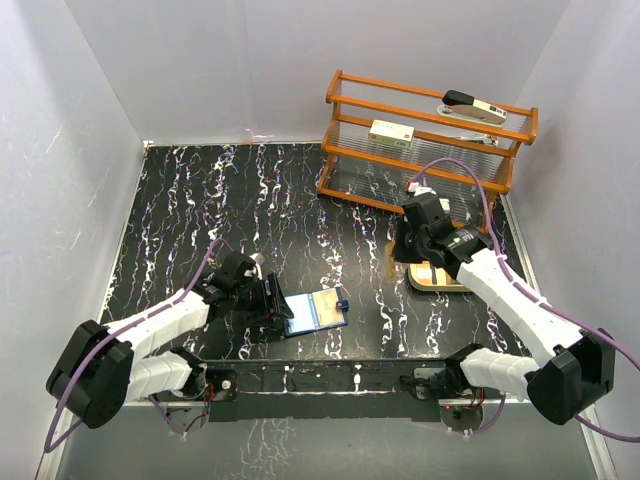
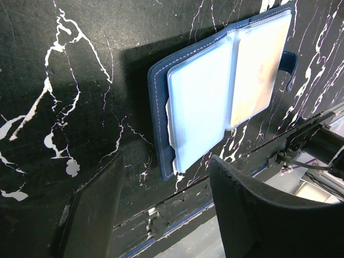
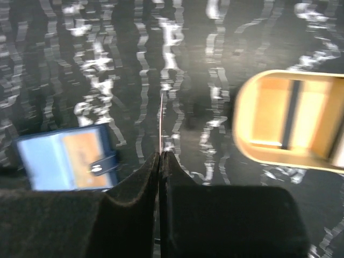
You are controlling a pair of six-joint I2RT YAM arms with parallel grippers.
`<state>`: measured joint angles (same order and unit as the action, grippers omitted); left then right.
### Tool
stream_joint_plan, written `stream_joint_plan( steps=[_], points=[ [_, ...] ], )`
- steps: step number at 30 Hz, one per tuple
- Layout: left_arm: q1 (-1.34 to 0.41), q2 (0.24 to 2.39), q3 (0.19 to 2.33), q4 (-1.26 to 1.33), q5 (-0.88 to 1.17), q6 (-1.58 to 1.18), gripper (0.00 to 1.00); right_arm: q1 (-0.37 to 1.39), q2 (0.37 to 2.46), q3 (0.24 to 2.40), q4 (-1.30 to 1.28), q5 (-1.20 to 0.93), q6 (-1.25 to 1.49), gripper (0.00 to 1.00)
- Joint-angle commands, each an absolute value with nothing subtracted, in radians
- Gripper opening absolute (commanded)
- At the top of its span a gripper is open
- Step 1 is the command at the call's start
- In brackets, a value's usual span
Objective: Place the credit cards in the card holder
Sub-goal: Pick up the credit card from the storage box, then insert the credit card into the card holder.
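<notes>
Left gripper (image 2: 165, 164), jaws apart and empty, hovers at the holder (image 2: 226, 91), which lies unfolded on the surface (image 1: 250, 220) near its front edge: navy cover, clear sleeves, tan page, snap tab. Right gripper (image 3: 161, 156) pinches a thin card (image 3: 161, 121) edge-on.

- Dark navy folding card holder (image 1: 318, 312), open flat on the table (image 1: 200, 200), clear sleeves and tan-orange pocket up.
- Thin flat card (image 3: 162, 115), edge-on, pinched in right gripper (image 3: 161, 154).
</notes>
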<state>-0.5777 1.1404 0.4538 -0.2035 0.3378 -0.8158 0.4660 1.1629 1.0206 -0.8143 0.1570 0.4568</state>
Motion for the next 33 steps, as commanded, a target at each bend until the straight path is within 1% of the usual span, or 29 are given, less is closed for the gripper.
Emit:
stream_joint_plan(
  steps=[1, 5, 8, 13, 17, 20, 23, 26, 33],
  points=[
    [-0.574, 1.133, 0.433, -0.178, 0.353, -0.832, 0.61, 0.520, 1.108, 0.975, -0.612, -0.064, 0.566, 0.00],
    [-0.574, 1.138, 0.431, -0.178, 0.345, -0.835, 0.58, 0.584, 1.097, 0.901, -0.484, -0.137, 0.651, 0.00],
    [-0.575, 1.146, 0.439, -0.187, 0.331, -0.828, 0.58, 0.643, 1.112, 0.864, -0.403, -0.151, 0.694, 0.00],
    [-0.574, 1.160, 0.442, -0.191, 0.303, -0.826, 0.57, 0.725, 1.178, 0.822, -0.272, -0.197, 0.739, 0.00],
    [-0.574, 1.173, 0.442, -0.176, 0.300, -0.822, 0.50, 0.760, 1.254, 0.808, -0.205, -0.222, 0.741, 0.00],
    [-0.574, 1.183, 0.441, -0.163, 0.301, -0.824, 0.47, 0.770, 1.298, 0.770, -0.106, -0.241, 0.739, 0.00],
    [-0.574, 1.195, 0.434, -0.140, 0.310, -0.832, 0.41, 0.769, 1.343, 0.761, -0.082, -0.261, 0.731, 0.00],
    [-0.575, 1.206, 0.426, -0.123, 0.319, -0.836, 0.37, 0.769, 1.368, 0.750, -0.072, -0.262, 0.722, 0.00],
    [-0.575, 1.218, 0.418, -0.097, 0.327, -0.838, 0.19, 0.769, 1.415, 0.716, -0.035, -0.279, 0.716, 0.00]
  ],
)
